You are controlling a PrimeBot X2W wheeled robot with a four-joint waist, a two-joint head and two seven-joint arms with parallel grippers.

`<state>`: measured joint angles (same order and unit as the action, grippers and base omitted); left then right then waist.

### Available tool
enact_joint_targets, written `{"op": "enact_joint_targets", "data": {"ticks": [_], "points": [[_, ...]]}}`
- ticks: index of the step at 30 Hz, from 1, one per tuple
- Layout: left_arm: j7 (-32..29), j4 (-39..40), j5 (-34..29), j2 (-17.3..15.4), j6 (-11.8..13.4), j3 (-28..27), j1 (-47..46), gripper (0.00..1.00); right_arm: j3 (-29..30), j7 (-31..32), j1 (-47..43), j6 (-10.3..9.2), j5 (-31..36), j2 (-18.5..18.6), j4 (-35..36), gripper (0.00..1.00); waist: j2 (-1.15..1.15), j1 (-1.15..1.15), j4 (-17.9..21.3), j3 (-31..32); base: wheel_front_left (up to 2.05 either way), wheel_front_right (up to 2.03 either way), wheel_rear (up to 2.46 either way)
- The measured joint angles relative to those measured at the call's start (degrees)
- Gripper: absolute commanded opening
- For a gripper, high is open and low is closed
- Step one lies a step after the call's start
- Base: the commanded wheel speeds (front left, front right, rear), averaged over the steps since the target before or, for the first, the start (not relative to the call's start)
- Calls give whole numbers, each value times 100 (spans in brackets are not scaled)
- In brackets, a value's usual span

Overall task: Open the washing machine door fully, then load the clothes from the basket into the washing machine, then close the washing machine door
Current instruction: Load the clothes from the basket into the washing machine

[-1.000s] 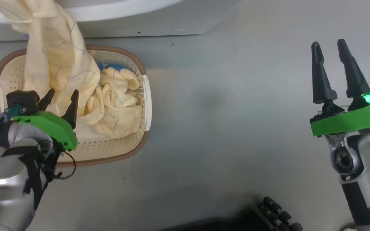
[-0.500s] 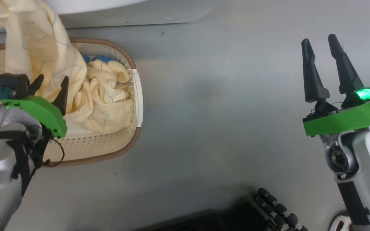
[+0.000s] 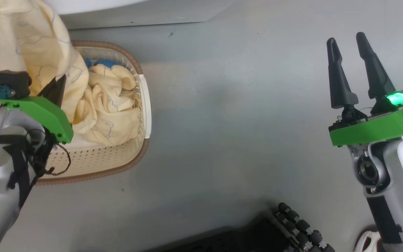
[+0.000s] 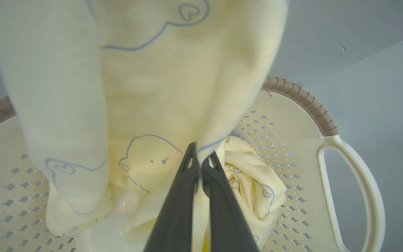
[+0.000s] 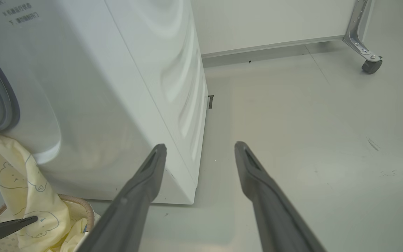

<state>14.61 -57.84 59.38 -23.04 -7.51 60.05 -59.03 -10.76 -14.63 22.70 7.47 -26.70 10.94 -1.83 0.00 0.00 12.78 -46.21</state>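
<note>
Left gripper (image 4: 198, 164), spread a moment ago, now pinches a fold of the clothes (image 4: 145, 87) trailing from the washing machine (image 5: 117, 87) mouth into the basket (image 4: 306, 101) (right gripper (image 3: 345, 38) waits, spread): ready, I judge, for lifting in.

We're on a smooth pale grey floor (image 5: 292, 147) here, slightly shiny, with a few dark specks and a faint scuff mark (image 5: 373, 143). At the back we see a plain white wall (image 5: 268, 21) with a pale skirting strip (image 5: 271, 49), plus a silver metal leg (image 5: 358, 17) on a small black caster wheel (image 5: 371, 65).
</note>
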Motion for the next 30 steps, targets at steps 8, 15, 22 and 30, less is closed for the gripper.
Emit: {"op": "enact_joint_targets", "data": {"ticks": [8, 15, 22, 30], "points": [[0, -91, 30, 5, 0, -593, -14, 0, 125, 0, 0, 0, 5, -65, 23, 100, 0, 0, -127, 171, 0, 0, 0], [0, 54, -250, -8, 0, -1532, 342, 0, 118, 0, 0, 0, -1, -151, -23, 100, 0, 0, -184, 459, 0, 0, 0], [0, 467, -970, 22, 0, -2672, 545, 0, 119, 0, -2, 0, -52, -224, -82, 100, 0, 0, -211, 748, 0, 0, 0], [0, 1154, -1647, 327, 0, -3844, 1032, 0, 145, 0, -76, 0, -154, -347, -204, 100, 0, 0, -210, 1198, 0, 0, 0]]}}
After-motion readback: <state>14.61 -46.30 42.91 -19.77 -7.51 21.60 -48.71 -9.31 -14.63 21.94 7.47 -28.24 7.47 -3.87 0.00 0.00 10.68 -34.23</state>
